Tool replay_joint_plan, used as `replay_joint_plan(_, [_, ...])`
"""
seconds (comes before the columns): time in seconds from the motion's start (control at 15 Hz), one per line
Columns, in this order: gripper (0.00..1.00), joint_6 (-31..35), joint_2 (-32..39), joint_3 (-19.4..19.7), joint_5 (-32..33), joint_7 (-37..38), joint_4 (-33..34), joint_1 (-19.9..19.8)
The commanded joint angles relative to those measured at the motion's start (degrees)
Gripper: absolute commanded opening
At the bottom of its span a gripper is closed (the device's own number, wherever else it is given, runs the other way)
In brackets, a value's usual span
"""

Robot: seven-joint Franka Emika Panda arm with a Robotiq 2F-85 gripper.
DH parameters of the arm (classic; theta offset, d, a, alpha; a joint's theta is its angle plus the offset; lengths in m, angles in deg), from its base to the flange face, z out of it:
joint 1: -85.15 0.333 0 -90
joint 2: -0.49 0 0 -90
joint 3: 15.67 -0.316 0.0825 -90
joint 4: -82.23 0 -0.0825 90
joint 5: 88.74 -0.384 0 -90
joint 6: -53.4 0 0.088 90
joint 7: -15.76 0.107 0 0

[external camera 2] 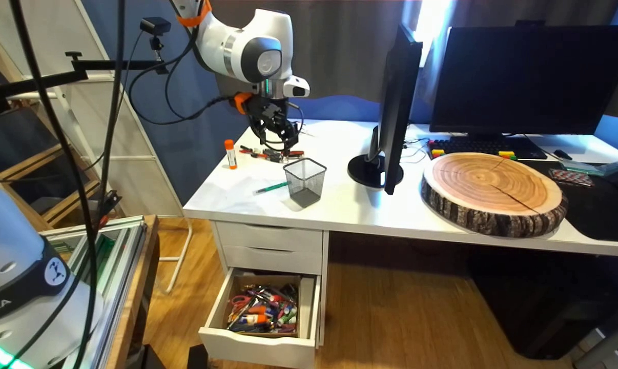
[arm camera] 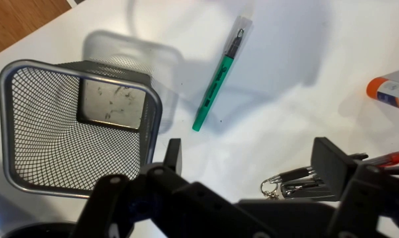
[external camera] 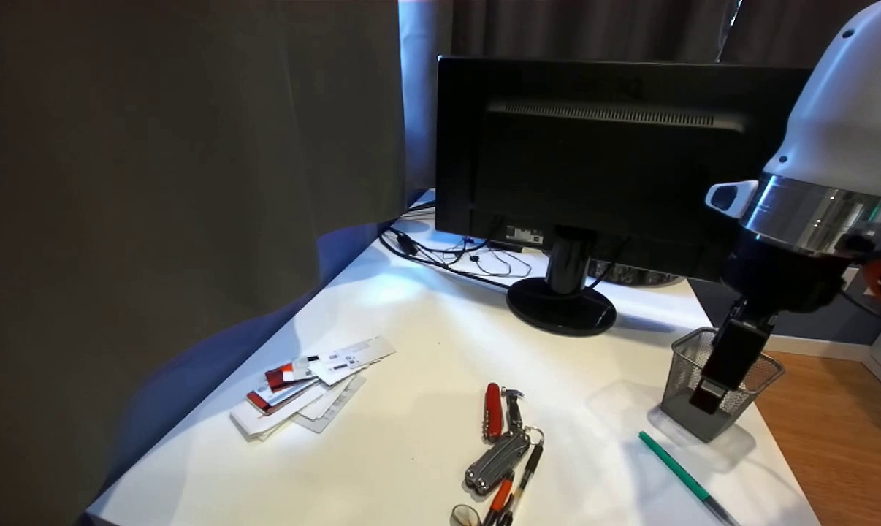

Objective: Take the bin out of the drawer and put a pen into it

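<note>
Est. approx. half done: bin (external camera 2: 309,185) stood upright, empty, on near left of desk (external camera 2: 337,209), out of open drawer (external camera 2: 260,349); pen (external camera 2: 272,187) lay just left of it in an exterior view, pick & drop-in remained; gripper (arm camera: 247,157) spread w/ nothing held.

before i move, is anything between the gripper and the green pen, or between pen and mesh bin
Nothing visible stands between the open gripper and the green pen, nor between pen and mesh bin; only the bin's rim likely needs clearing.
</note>
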Motion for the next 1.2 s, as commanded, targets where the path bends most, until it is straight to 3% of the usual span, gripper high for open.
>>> replay_joint_plan(0.0, [1.00,-0.17,0.02,-0.66,0.45,0.25,0.11,-0.69])
replay_joint_plan(0.53, [1.00,0.76,6.33,-8.02,-3.08,-11.36,1.09,-3.78])
replay_joint_plan(1.13, [1.00,14.21,12.53,2.56,1.51,1.86,2.41,4.69])
